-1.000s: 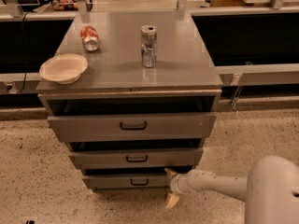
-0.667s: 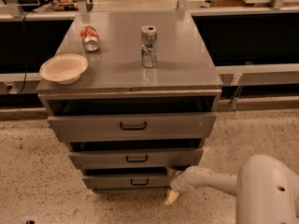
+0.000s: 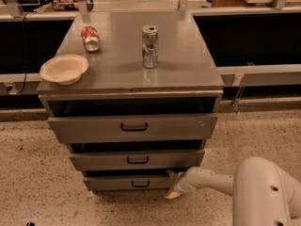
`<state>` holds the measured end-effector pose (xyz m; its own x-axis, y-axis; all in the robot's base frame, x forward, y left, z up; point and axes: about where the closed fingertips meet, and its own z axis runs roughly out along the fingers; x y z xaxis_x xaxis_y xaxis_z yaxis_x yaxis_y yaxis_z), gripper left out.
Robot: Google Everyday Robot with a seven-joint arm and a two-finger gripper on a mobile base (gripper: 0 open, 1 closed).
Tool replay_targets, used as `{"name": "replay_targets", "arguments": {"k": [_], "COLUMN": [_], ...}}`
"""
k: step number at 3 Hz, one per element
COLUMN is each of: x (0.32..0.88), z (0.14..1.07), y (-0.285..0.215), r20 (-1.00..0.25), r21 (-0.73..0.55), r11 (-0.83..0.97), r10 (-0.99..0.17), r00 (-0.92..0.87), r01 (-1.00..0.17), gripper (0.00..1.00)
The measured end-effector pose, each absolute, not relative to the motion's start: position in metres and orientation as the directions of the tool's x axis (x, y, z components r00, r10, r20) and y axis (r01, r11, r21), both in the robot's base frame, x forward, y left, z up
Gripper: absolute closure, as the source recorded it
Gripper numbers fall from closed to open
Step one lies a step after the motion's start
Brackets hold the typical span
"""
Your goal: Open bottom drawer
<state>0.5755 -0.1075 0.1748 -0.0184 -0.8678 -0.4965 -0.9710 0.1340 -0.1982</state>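
Speckled floor (image 3: 28, 173), grey metal cabinet (image 3: 188, 79) with three drawers. On top sit a white bowl (image 3: 63, 68) at the front left, a red can (image 3: 90, 38) lying on its side behind it and a silver can (image 3: 150, 46) upright near centre. The bottom drawer (image 3: 113, 182) is lowest, with a black handle (image 3: 140, 184) at centre and a dark gap above its front. Gripper (image 3: 171, 185) sits low at that drawer's right end, jaws spread apart, not on the handle. White arm (image 3: 211, 180) reaches in from the lower right.
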Motion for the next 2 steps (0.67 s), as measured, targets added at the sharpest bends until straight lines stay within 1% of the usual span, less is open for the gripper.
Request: {"name": "replay_targets", "arguments": {"k": [1, 2], "x": [0.555, 0.535], "z": [0.185, 0.195], "y": [-0.111, -0.111], "r20": [-0.515, -0.536], "r21": [-0.182, -0.167], "r11": [0.127, 0.115], "r10": [-0.857, -0.844], "r00": [-0.015, -0.008], "r01": [-0.975, -0.979], "gripper": [0.36, 0.55]}}
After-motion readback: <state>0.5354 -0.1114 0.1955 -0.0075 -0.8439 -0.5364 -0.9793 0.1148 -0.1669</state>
